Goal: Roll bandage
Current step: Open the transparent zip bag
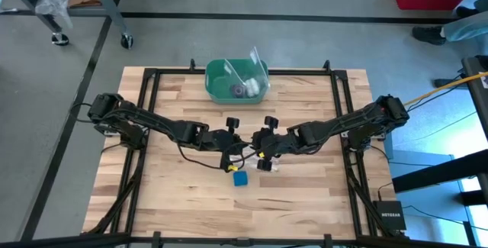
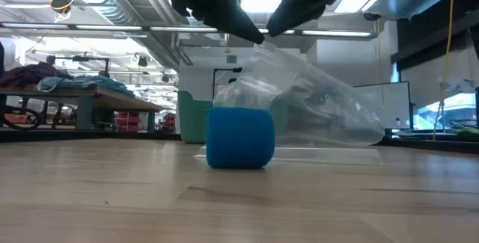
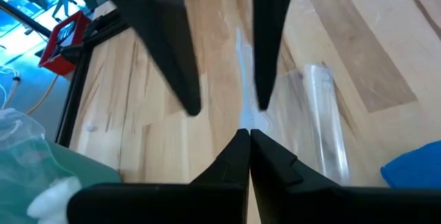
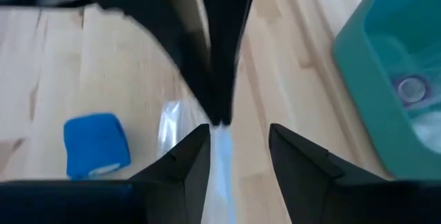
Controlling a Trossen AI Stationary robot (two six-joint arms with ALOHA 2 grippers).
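Note:
The bandage is a compact bright blue roll [image 1: 241, 179] standing on the table, just nearer the front edge than both grippers; it also shows in the low view [image 2: 239, 137]. My left gripper [image 3: 244, 136] is shut on a clear plastic bag [image 2: 322, 101] above the table's middle. My right gripper [image 4: 238, 138] is open and faces the left one, its fingers on either side of the bag's edge without plainly touching it. Neither gripper touches the roll. My left gripper pinches the clear bag's thin upper edge [image 3: 244, 117] between its two fingertips, coming in from the table's left. The bag hangs slack below the fingers in the low view, slanting down behind the blue roll.
A green plastic bin [image 1: 236, 80] with another clear bag and small items stands at the far middle of the table. A black frame [image 1: 339, 111] runs around the wooden top. Bare wood lies to the left and right of the roll.

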